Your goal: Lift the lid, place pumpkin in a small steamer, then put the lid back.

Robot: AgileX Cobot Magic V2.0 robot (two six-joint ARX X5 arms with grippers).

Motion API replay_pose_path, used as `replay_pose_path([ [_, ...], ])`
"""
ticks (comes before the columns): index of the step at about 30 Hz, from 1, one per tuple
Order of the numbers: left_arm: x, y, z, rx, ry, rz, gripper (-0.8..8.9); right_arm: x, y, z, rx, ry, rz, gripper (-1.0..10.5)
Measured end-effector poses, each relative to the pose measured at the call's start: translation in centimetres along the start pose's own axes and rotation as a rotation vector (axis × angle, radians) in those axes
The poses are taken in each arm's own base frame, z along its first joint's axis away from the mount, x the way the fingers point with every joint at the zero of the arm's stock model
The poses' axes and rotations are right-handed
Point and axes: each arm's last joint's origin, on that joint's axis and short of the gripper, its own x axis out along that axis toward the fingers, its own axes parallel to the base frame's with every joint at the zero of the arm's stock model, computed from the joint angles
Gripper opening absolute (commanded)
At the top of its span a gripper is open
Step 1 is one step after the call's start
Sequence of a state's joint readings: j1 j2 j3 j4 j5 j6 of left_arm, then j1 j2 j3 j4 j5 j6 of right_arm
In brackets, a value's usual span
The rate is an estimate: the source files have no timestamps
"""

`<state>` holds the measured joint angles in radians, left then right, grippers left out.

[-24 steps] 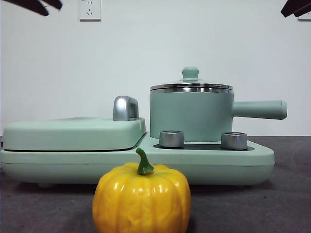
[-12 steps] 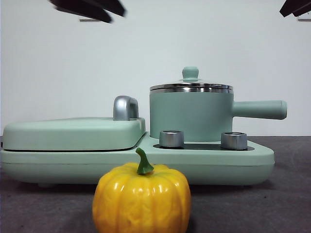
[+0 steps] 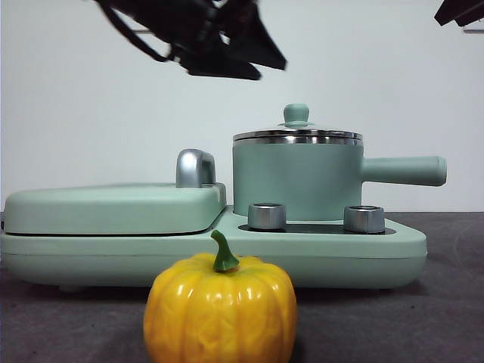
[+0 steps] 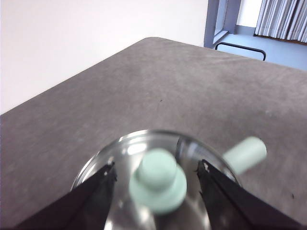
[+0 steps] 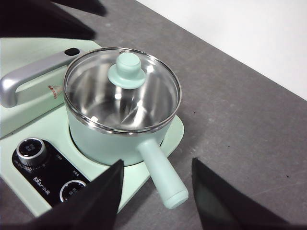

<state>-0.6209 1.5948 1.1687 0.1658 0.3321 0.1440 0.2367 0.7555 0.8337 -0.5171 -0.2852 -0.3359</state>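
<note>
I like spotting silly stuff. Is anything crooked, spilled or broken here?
Nothing stands out. The lid sits level on the steamer, which stands upright on the cooker. The pumpkin stands upright on the table in front, unmarked. The left gripper hangs open above the lid's knob; the right gripper is open, farther off.

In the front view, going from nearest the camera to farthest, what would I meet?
Pumpkin → silver knobs on the appliance base → small steamer with its lid on, left gripper open above → white wall.

Mint-green appliance base (image 3: 378, 253) with two silver knobs (image 3: 267, 216), flat griddle cover (image 3: 113, 206), seemingly steel handle (image 3: 194, 168), grey table (image 3: 446, 318).
</note>
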Motion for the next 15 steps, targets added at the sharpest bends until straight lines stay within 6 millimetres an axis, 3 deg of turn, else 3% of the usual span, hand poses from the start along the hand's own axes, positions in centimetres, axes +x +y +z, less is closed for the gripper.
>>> replay_pose_path([
  [7, 3.8, 0.3, 0.1, -0.023, 0.015, -0.024, 2.77, 0.0, 0.0, 0.0, 0.001, 0.0, 0.0, 2.3],
  [15, 5.1, 0.4, -1.8, -0.053, 0.09, -0.035, 2.77, 0.0, 0.0, 0.0, 0.001, 0.0, 0.0, 2.3],
])
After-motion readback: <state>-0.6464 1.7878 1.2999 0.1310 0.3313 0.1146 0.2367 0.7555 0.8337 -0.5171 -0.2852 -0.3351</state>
